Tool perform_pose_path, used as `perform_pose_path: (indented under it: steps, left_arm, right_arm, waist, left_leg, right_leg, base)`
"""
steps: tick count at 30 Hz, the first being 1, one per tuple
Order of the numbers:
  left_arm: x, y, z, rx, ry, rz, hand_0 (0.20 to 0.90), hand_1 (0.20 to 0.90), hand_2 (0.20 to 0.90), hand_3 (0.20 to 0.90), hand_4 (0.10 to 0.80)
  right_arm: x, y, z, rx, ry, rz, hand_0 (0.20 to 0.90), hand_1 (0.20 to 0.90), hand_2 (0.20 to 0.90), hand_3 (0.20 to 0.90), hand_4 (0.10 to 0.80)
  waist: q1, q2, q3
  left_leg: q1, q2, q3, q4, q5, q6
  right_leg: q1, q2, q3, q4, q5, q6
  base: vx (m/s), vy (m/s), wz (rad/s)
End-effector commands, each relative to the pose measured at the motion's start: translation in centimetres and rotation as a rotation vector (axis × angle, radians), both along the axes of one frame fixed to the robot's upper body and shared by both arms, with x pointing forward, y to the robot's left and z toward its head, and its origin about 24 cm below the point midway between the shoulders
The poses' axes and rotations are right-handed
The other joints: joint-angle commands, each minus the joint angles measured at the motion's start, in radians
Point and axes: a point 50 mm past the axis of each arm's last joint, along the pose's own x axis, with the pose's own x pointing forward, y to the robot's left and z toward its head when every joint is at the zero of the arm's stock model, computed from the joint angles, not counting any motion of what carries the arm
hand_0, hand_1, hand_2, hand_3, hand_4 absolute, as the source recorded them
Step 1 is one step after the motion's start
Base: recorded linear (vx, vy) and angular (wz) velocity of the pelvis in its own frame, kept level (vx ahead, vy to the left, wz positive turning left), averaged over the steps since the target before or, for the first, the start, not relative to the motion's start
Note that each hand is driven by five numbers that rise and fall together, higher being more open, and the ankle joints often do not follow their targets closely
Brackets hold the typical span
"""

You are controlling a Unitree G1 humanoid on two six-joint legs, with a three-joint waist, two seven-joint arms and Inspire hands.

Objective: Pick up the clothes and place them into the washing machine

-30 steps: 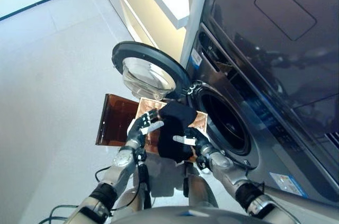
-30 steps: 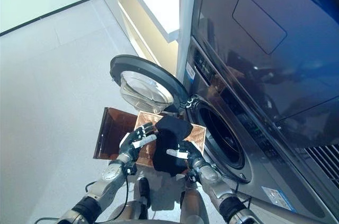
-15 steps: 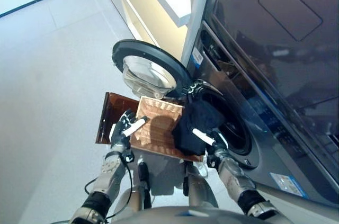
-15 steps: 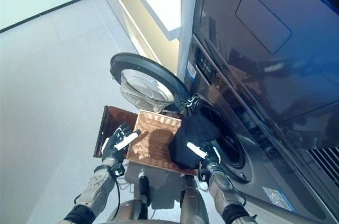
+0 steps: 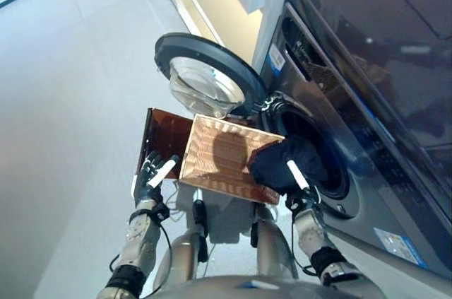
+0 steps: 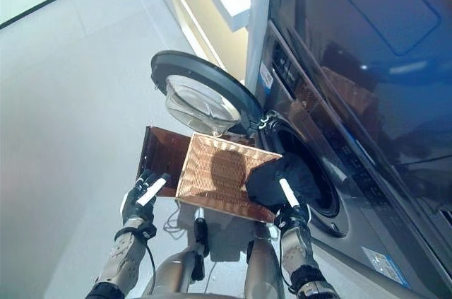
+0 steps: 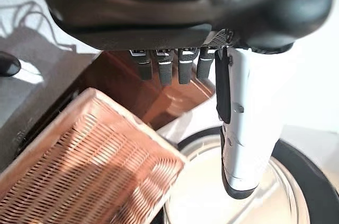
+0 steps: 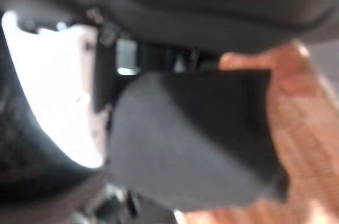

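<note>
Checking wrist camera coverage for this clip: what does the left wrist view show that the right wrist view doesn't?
Only the left wrist view shows the left hand, open and holding nothing, the round glass washer door past it, and the brown panel behind the basket. Only the right wrist view shows the dark garment close up against the right hand; whether the fingers curl round it cannot be told. Both show part of the woven basket.

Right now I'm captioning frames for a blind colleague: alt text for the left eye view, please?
The robot's right hand holds a dark garment at the washing machine's open drum, beside a wicker basket. The left hand hangs open by the basket, under the round door.
</note>
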Motion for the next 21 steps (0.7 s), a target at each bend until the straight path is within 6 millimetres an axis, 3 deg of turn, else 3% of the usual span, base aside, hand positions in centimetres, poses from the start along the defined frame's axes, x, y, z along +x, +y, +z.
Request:
perform_pose_path:
  steps: [1, 10, 12, 14, 19, 21]
  left_arm:
    - [1.1, 1.3, 3.6, -0.025, -0.236, 0.092, 0.900, 0.900, 0.900, 0.900, 0.800]
    - [0.5, 1.5, 3.3, -0.047, -0.229, 0.110, 0.900, 0.900, 0.900, 0.900, 0.800]
    - [0.4, 1.9, 3.4, -0.025, -0.234, 0.101, 0.900, 0.900, 0.900, 0.900, 0.800]
    - [0.3, 2.0, 3.5, -0.018, -0.237, 0.094, 0.900, 0.900, 0.900, 0.900, 0.800]
    - [-0.5, 2.1, 3.4, -0.003, -0.228, 0.031, 0.900, 0.900, 0.900, 0.900, 0.800]
    - [-0.7, 2.1, 3.2, -0.003, -0.218, 0.023, 0.900, 0.900, 0.900, 0.900, 0.800]
  right_arm:
    - [2.2, -0.6, 2.7, 0.070, -0.201, -0.144, 0.200, 0.200, 0.200, 0.200, 0.300]
    - [3.1, -3.1, 3.8, 0.163, -0.266, -0.383, 0.200, 0.200, 0.200, 0.200, 0.300]
    - [4.0, -5.7, 5.2, 0.116, -0.283, -0.454, 0.200, 0.200, 0.200, 0.200, 0.300]
    - [4.4, -6.5, 5.9, 0.107, -0.297, -0.478, 0.200, 0.200, 0.200, 0.200, 0.300]
    - [6.3, -10.5, 10.0, 0.101, -0.381, -0.630, 0.200, 0.200, 0.200, 0.200, 0.300]
    - [6.4, -11.1, 10.5, 0.108, -0.397, -0.659, 0.200, 0.200, 0.200, 0.200, 0.300]
  waist:
    - [0.019, 0.017, -0.019]
    - [0.025, 0.030, -0.017]
    - [0.033, 0.038, -0.012]
    - [0.038, 0.041, -0.011]
    - [0.066, 0.063, -0.005]
    - [0.069, 0.067, -0.006]
  left_leg:
    - [-0.131, -0.035, -0.028, -0.008, 0.079, -0.008]
    - [-0.149, -0.040, -0.028, -0.005, 0.077, -0.005]
    - [-0.165, -0.045, -0.027, -0.005, 0.079, -0.005]
    - [-0.168, -0.045, -0.028, -0.006, 0.080, -0.005]
    - [-0.181, -0.049, -0.028, -0.014, 0.086, -0.005]
    - [-0.183, -0.049, -0.028, -0.015, 0.087, -0.005]
  right_leg:
    - [0.000, 0.027, -0.014, 0.075, -0.098, -0.013]
    - [-0.020, 0.021, -0.014, 0.081, -0.099, -0.012]
    - [-0.036, 0.019, -0.014, 0.084, -0.098, -0.011]
    - [-0.040, 0.019, -0.016, 0.083, -0.097, -0.011]
    - [-0.056, 0.016, -0.014, 0.079, -0.096, -0.008]
    - [-0.058, 0.015, -0.013, 0.079, -0.096, -0.007]
  base:
    - [-0.025, 0.017, 0.05]
    - [-0.005, 0.008, 0.02]
    - [-0.025, 0.017, 0.03]
    - [-0.010, 0.004, 0.02]
    - [-0.002, 0.001, 0.01]
    - [0.000, 0.000, 0.00]
